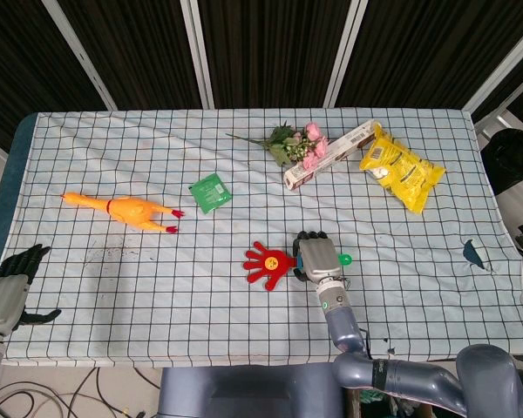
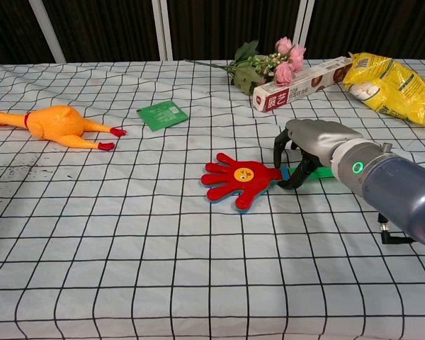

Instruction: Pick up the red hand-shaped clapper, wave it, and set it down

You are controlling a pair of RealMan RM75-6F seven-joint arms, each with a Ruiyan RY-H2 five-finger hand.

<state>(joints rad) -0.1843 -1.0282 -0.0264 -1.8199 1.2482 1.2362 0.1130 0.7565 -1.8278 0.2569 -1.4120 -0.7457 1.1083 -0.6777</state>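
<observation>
At the near left edge of the worktop [image 1: 87, 305], the left robot hand [image 1: 13, 283] is seen idle, fingers spread and holding nothing. Further in, near the middle of the checked cloth, the red hand-shaped clapper [image 2: 235, 176] lies flat, its green handle [image 2: 319, 173] pointing toward the robot's right. The right robot hand [image 2: 308, 150] is arched over that handle with fingers curled down around it; whether a firm grip is closed cannot be told, since the contact is hidden beneath the palm. The pick-up step is judged to be in hand, the clapper not yet raised. A secure closing on the handle is called for next, then a lift. Beyond lie a rubber chicken [image 1: 122, 210], a green packet [image 1: 210, 192], flowers [image 1: 295, 144], a long box [image 1: 329, 155] and a yellow bag [image 1: 403, 177].
</observation>
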